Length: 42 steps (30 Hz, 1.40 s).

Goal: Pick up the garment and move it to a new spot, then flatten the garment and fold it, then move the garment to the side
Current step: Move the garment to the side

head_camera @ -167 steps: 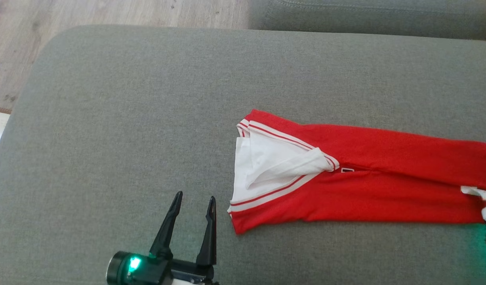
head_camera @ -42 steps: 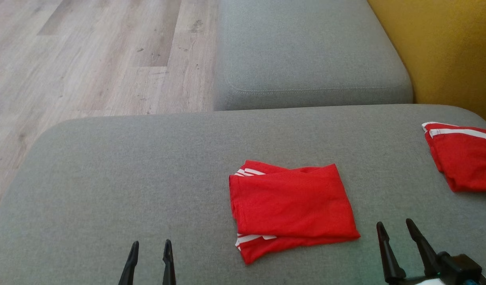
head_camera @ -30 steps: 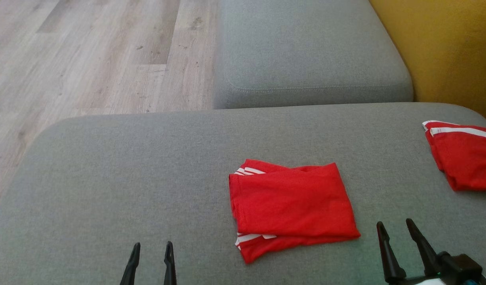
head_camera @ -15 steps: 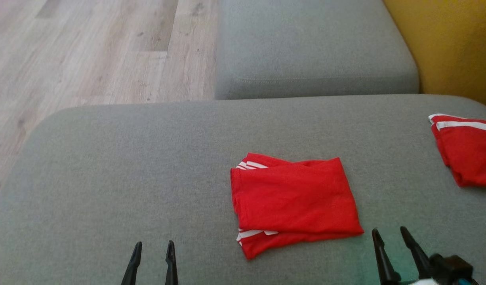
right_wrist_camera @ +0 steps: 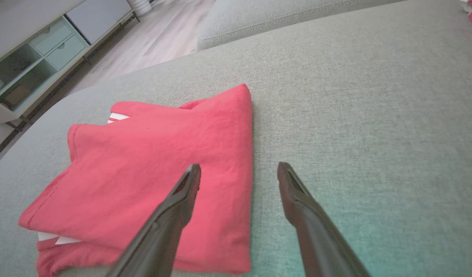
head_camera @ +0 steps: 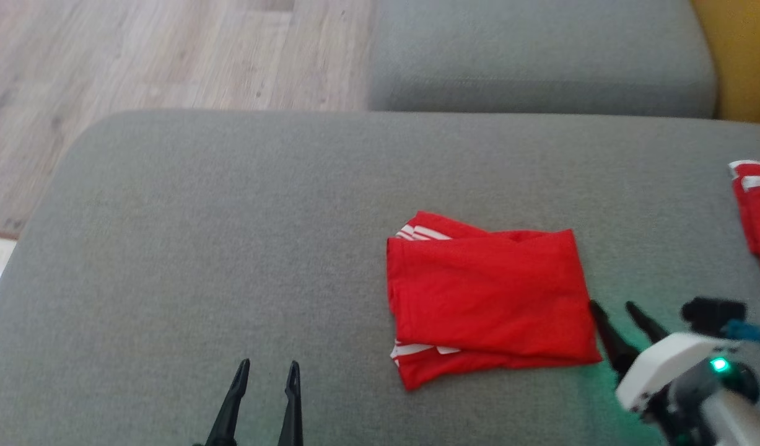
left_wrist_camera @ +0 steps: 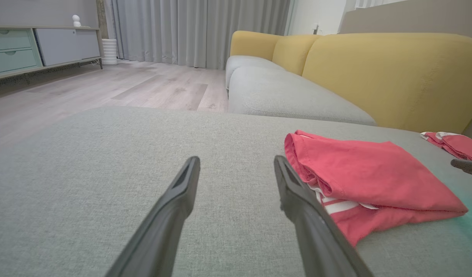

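Red garment [head_camera: 488,303] lay folded on sofa cushion [head_camera: 231,217]; folding seemed done, move to side not yet done. Right gripper [head_camera: 612,305] waited beside its edge, left gripper [head_camera: 269,363] apart; both spread, empty.

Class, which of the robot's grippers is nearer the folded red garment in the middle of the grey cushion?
Right. The right gripper is at the right edge of the folded red garment; the left gripper stands apart to its left.

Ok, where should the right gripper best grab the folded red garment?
Probably take the folded red garment by its right edge, from the right: layers meet there in one straight edge, and the open right gripper sits beside it.
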Tool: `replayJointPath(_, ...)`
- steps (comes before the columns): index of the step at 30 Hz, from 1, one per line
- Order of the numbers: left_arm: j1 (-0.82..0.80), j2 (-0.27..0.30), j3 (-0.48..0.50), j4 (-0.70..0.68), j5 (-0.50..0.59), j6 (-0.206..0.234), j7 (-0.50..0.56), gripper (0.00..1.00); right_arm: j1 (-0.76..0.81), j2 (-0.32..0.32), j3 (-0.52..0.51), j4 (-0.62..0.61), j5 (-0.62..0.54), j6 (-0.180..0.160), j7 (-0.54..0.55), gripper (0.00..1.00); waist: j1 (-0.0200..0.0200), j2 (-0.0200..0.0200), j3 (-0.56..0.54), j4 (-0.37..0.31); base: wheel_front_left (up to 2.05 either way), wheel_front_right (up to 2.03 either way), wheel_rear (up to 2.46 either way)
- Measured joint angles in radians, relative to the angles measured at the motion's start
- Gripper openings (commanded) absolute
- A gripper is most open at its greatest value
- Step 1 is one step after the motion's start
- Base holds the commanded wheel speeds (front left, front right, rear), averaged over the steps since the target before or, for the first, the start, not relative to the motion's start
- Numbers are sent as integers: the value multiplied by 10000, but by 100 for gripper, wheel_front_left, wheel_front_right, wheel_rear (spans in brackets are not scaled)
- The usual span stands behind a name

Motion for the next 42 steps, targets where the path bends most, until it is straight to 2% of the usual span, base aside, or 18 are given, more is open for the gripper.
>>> replayJointPath(6,-453,-4,-251,-8,161,10,0,100,-667,-995,608,196,1513,0,439,100,1,0,466,232,0,0,0)
replayJointPath(21,-1180,-25,-568,-36,514,67,0,100,-1781,-1741,2286,840,4324,0,1028,100,0,0,1244,526,0,0,0)
replayJointPath(22,-1218,-27,-583,-59,514,94,0,100,-1848,-1785,2395,815,4456,-2,1053,79,0,0,1295,544,0,0,0)
replayJointPath(23,-1244,-31,-591,-82,512,104,0,100,-1906,-1831,2514,782,4591,-2,1097,46,0,0,1340,562,0,0,0)
replayJointPath(25,-1252,-31,-608,-90,512,150,0,100,-2040,-1929,2736,711,4830,-2,1095,0,0,0,1412,583,0,0,0)
replayJointPath(29,-1253,-33,-627,-105,497,268,0,100,-2149,-2305,3120,516,5097,0,943,0,0,0,1506,530,0,0,0)
replayJointPath(34,-1273,-35,-663,-249,397,282,0,100,-2685,-3158,3482,123,5264,-2,752,0,-2,0,1683,165,0,0,0)
replayJointPath(42,-2146,-44,-905,-472,395,353,-2,100,-4175,-4987,3338,-84,4838,-2,717,0,-1,0,2465,-498,0,0,0)
